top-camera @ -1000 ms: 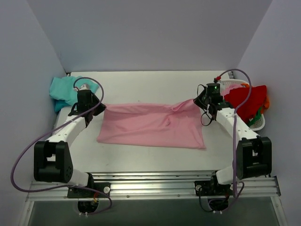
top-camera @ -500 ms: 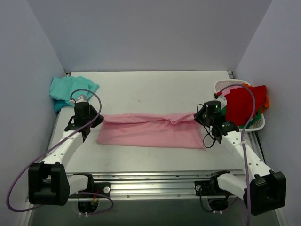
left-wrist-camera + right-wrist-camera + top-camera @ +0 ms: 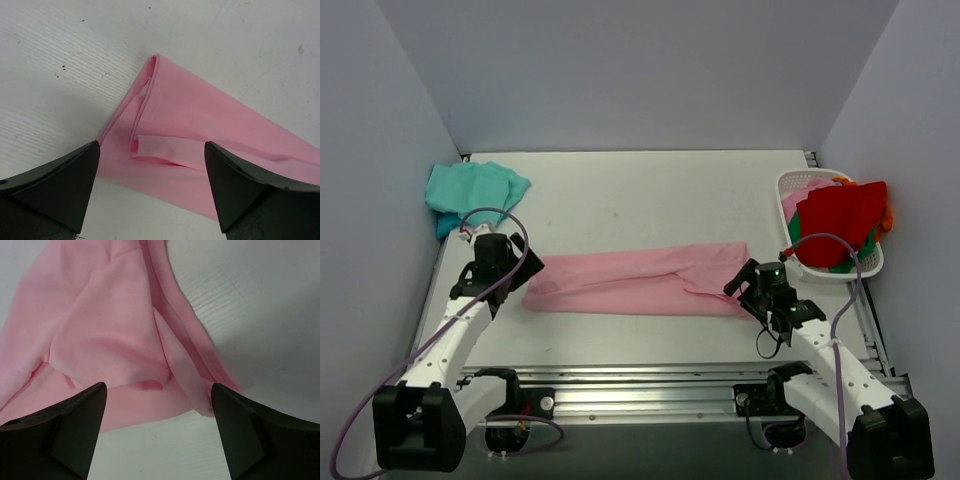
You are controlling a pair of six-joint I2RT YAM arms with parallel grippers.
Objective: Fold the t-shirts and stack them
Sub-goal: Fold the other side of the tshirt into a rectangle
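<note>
The left hand point(image 3: 520, 268) is held with its fingers spread wide and nothing between them is gripped; in the left wrist view point(image 3: 151, 145) the two dark fingertips stand either side of the left end of the pink t-shirt point(image 3: 200, 120), which lies flat on the table point(image 3: 60, 65) below them. The right hand point(image 3: 736, 286) is likewise spread and nothing is pinched; in its own wrist view point(image 3: 159, 386) the right end of the same garment point(image 3: 100, 330) is seen lying loose between the fingertips

The pink t-shirt point(image 3: 630, 282) is laid out as a long narrow band, folded lengthwise, running left to right across the near half of the table point(image 3: 650, 190) from one hand to the other. At its left end the layers are doubled, with a rounded fold along the far side and a short turned-back lip on top. At its right end the cloth is rumpled, with several soft creases and a flap overlapping the lower layer. The near long edge is fairly straight; the far edge rises a little toward the right

Bare white table top is seen from the band to the far edge, and a strip of it shows between the band and the near edge. The teal t-shirt point(image 3: 470, 190) is bunched in the far left corner, well apart from the pink one. At the right edge a white basket point(image 3: 868, 262) is seen, with a red garment point(image 3: 840, 215) heaped in it
</note>
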